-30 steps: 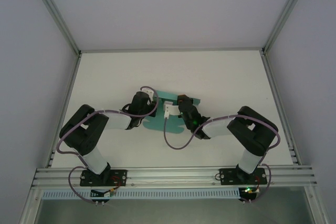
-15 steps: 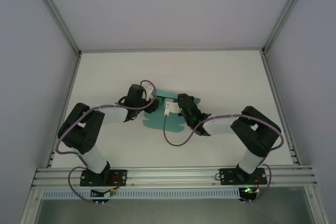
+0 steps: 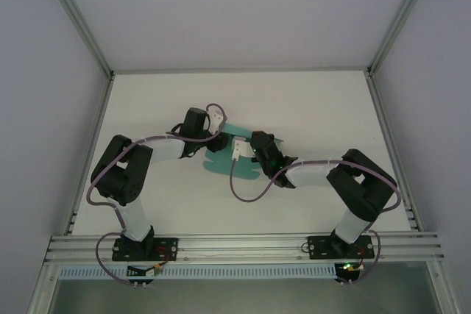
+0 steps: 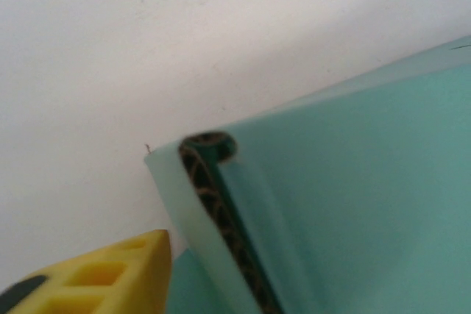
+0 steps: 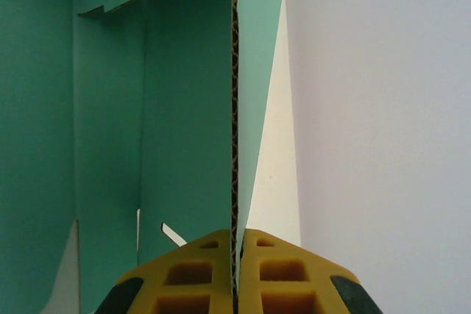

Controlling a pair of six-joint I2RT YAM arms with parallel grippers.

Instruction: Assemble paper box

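paper box, long axis left-right, panel edge in right end effector

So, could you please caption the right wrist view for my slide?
Right gripper shut on the corrugated edge of the teal paper box.

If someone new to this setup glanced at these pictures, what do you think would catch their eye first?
The teal paper box, a partly folded sheet, stands out at the middle of the white table, with both arms bent in over it. In the right wrist view, the right gripper pinches the corrugated edge of one panel between its yellow fingers. The left gripper sits at the sheet's left side.
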